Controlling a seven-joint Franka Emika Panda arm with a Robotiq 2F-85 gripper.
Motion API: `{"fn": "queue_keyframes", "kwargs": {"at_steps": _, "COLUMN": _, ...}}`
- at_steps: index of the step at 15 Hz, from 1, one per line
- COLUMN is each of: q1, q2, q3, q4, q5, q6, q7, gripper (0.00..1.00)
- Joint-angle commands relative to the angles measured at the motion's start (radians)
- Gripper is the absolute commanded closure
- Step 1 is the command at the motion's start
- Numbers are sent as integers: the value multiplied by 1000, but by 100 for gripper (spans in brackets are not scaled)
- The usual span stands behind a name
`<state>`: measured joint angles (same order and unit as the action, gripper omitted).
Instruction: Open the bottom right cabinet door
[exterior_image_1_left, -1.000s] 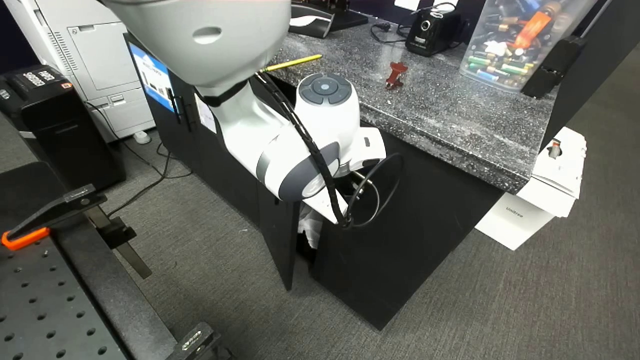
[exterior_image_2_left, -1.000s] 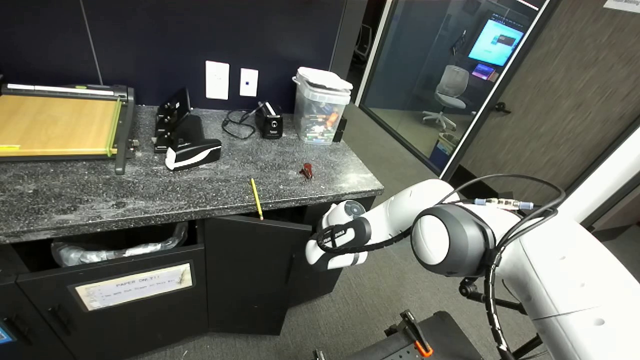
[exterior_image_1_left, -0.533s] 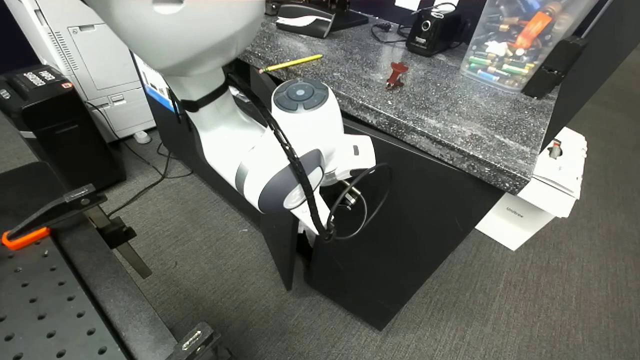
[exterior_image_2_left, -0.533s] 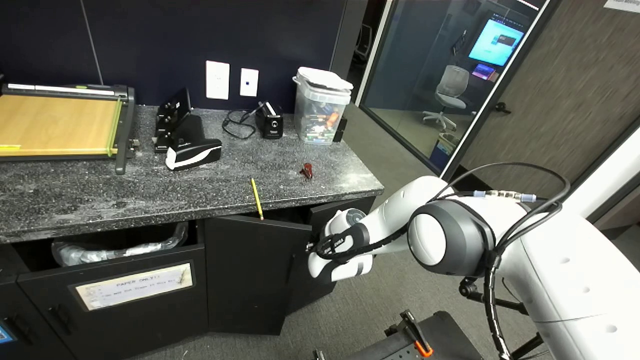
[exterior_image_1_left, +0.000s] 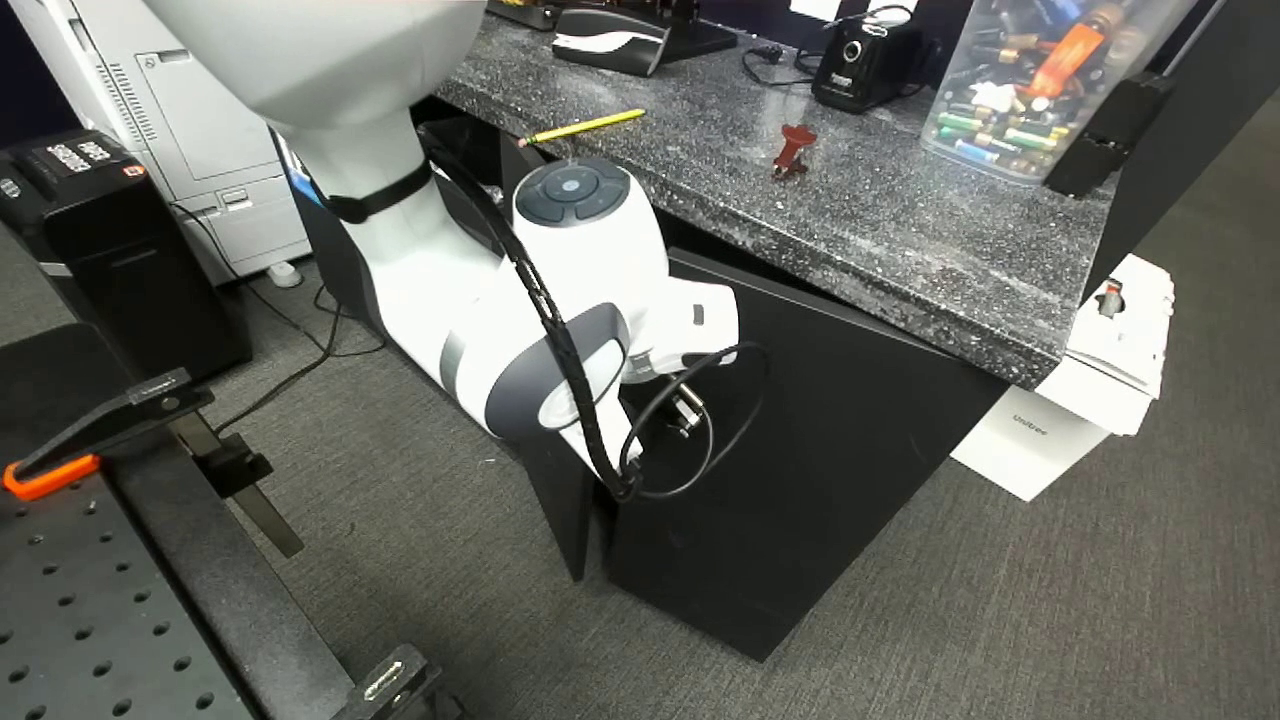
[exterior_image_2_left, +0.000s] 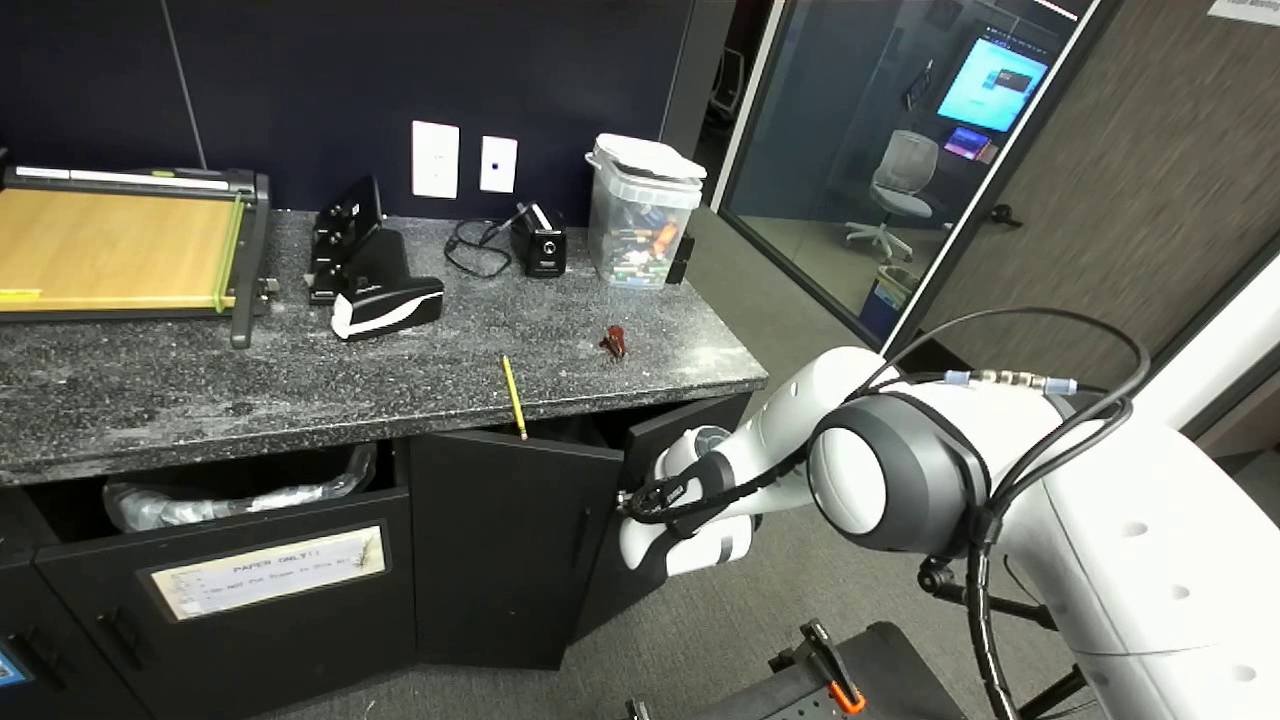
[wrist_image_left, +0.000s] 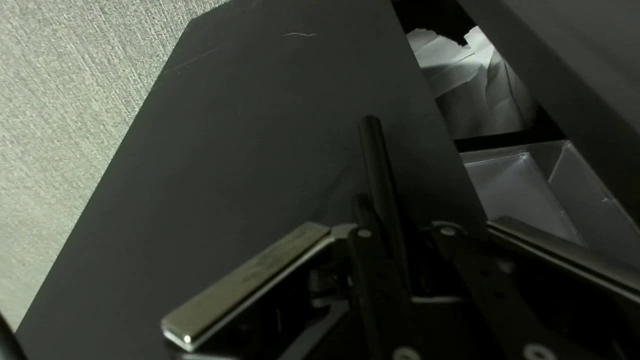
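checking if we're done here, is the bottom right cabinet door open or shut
Open, partway: the wrist view shows pale contents inside, beside the door.

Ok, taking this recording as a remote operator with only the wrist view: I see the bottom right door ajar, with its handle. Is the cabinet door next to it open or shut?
Observer: Open too. In an exterior view the neighbouring door juts out at an angle from beneath the counter, so both it and the bottom right door stand ajar.
Operator: And up top, does anything hang over the front edge?
Observer: Yes, a yellow pencil: its eraser end pokes out past the edge, above that neighbouring door.
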<state>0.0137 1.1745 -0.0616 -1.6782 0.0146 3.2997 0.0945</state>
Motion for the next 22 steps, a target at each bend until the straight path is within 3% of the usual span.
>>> {"fn": "queue_keyframes", "kwargs": {"at_steps": 1, "q1": 16, "q2": -47, "q3": -135, "q4": -83, "q5": 60, "q6": -12, "q7": 8, "gripper": 96}}
{"fn": "queue_keyframes", "kwargs": {"at_steps": 4, "q1": 51, "q2": -71, "q3": -158, "q4": -160, "q5": 92, "q6": 35, "q7": 31, "gripper": 96}}
{"fn": "queue_keyframes", "kwargs": {"at_steps": 5, "q1": -160, "q2": -108, "q3": 89, "q4": -190, "q5": 20, "q6": 44, "q7": 5, "gripper": 96}}
{"fn": "queue_keyframes", "kwargs": {"at_steps": 6, "q1": -177, "q2": -119, "q3": 98, "q4": -214, "q5": 19, "q6": 52, "q7": 10, "gripper": 96}}
{"fn": "queue_keyframes", "kwargs": {"at_steps": 8, "q1": -276, "q2": -124, "q3": 164, "q4": -246, "q5": -38, "q6": 75, "q7": -63, "gripper": 96}}
{"fn": "queue_keyframes", "kwargs": {"at_steps": 9, "q1": -110, "q2": -124, "q3": -46, "q4": -258, "q5": 27, "q6": 107, "q7": -94, "gripper": 96}}
{"fn": "queue_keyframes", "kwargs": {"at_steps": 10, "q1": -133, "q2": -131, "q3": -39, "q4": -277, "q5": 9, "q6": 121, "q7": -129, "gripper": 96}}
{"fn": "queue_keyframes", "kwargs": {"at_steps": 13, "q1": -113, "q2": -150, "q3": -83, "q4": -324, "q5": 0, "q6": 133, "q7": -157, "gripper": 96}}
{"fn": "queue_keyframes", "kwargs": {"at_steps": 18, "q1": -112, "q2": -164, "q3": -86, "q4": -331, "q5": -10, "q6": 127, "q7": -154, "gripper": 96}}
{"fn": "queue_keyframes", "kwargs": {"at_steps": 19, "q1": -112, "q2": -167, "q3": -86, "q4": -333, "q5": -10, "q6": 125, "q7": -153, "gripper": 68}}
{"fn": "queue_keyframes", "kwargs": {"at_steps": 22, "q1": -90, "q2": -196, "q3": -120, "q4": -369, "q5": -5, "q6": 114, "q7": -157, "gripper": 46}}
